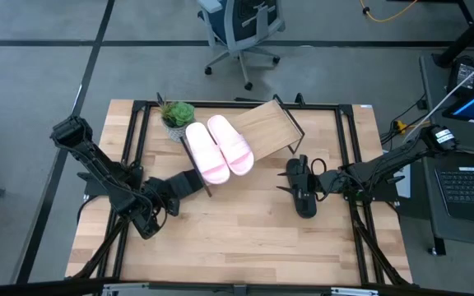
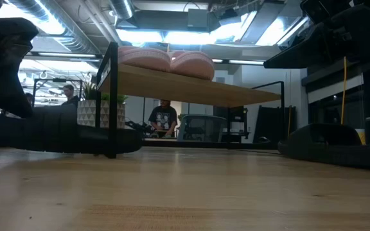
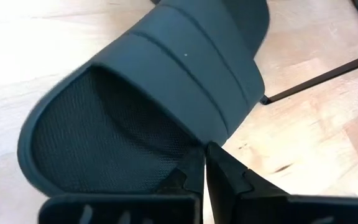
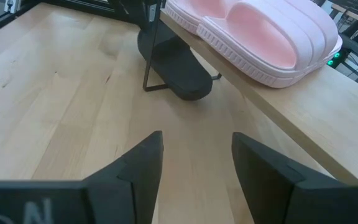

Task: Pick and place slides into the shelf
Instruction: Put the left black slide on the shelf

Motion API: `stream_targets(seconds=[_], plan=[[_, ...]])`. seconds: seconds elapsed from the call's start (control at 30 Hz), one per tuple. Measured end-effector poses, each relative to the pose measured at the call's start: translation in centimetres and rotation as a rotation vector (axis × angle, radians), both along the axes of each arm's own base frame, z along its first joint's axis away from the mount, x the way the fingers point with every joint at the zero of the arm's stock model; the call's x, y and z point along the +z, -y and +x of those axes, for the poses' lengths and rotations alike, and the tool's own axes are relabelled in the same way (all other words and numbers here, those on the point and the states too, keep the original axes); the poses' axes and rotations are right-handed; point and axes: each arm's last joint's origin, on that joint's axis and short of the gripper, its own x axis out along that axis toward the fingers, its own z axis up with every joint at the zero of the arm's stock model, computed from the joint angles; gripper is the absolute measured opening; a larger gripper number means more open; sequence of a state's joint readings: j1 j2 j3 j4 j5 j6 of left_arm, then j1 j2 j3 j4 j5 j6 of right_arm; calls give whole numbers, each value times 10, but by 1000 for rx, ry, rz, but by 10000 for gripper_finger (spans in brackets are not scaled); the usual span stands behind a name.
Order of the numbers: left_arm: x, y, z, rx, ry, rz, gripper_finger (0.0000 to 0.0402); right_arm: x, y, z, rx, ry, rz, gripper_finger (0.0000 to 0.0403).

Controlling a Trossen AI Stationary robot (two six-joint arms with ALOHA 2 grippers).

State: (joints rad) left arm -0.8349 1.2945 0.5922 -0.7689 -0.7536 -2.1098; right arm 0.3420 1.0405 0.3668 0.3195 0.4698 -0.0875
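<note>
Left wrist view shows the left claw (image 3: 205, 163) clenched, its tips pinched on the strap edge of a black slide (image 3: 148, 93) lying on the desk (image 3: 303, 130). That bite looks thin; lifting could let the slide swing or slip out, and it may catch the shelf (image 1: 271, 125) frame just beyond the claw. From overhead the grip itself is hidden, but the layout is plain: two pink slides (image 1: 219, 148) already sit on the shelf ahead of the left claw, while the right claw (image 1: 290, 176), released and part open, hovers by a second black slide (image 1: 303, 194). The low view looks under the shelf board.
</note>
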Motion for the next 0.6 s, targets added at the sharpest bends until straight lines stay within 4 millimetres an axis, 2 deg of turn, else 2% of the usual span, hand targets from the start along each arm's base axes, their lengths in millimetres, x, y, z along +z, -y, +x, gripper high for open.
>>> stream_targets(seconds=[0.6], plan=[[-1,5,-4,-24,-38,-50,0,0,0,0,0,0,0,193]])
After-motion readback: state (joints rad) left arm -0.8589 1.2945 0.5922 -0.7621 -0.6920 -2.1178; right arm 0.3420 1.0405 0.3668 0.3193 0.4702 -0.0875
